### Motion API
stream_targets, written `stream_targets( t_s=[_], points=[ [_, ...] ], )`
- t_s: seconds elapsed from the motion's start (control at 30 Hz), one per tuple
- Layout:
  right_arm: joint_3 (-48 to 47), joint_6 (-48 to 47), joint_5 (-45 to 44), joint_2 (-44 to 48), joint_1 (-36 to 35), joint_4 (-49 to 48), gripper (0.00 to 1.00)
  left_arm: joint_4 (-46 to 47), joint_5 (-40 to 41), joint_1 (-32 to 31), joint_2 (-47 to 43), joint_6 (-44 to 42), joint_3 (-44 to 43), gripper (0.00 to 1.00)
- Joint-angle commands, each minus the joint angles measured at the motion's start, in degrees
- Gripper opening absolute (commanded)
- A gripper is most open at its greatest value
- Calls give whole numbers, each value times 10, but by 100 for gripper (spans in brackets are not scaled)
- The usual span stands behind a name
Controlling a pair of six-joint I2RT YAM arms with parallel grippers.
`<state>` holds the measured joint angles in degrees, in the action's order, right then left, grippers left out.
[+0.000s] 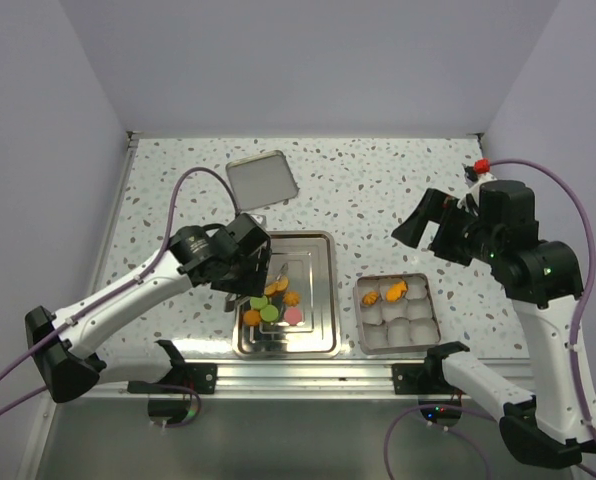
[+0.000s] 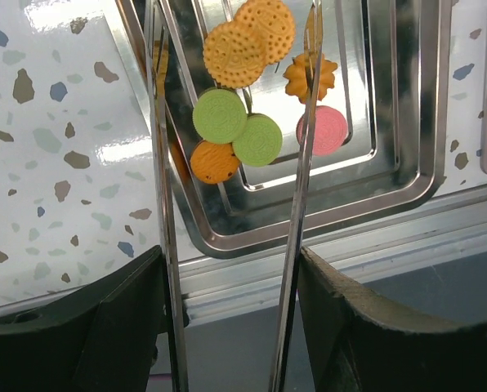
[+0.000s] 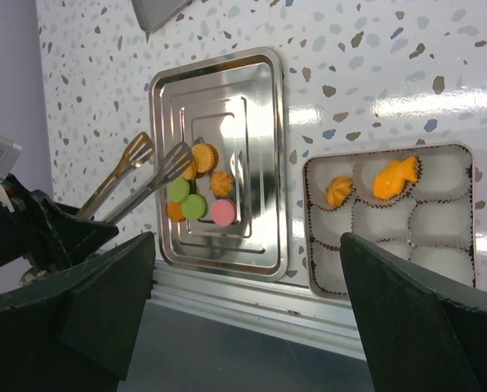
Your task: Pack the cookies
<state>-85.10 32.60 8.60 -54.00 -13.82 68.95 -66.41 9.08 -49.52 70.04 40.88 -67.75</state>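
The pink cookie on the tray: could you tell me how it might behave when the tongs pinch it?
The pink cookie looks like a flat, rigid disc, so it probably stays stiff but could crack under a hard squeeze. Lying flat on the polished tray, it may slide rather than lift. The smooth metal tongs probably grip it poorly.

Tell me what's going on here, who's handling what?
The left hand holds a pair of tongs, their tips open over the cookies on the steel tray, with none pinched yet. Seven lie there: orange, green and one pink. The square tin has two orange cookies in its far row; its other cups are unfilled. The right hand hangs open above the table, holding nothing. The lid lies at the back.
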Motion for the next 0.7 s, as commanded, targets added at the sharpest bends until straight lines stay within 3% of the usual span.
stream_targets(
  t_s=[0.0,0.67],
  points=[
    [7,8,12,1,-1,-17,99,1,-9,3,-5,-12,-21,67],
    [17,11,7,4,-1,-20,99,60,-36,4,2,-12,79,62]
  ],
)
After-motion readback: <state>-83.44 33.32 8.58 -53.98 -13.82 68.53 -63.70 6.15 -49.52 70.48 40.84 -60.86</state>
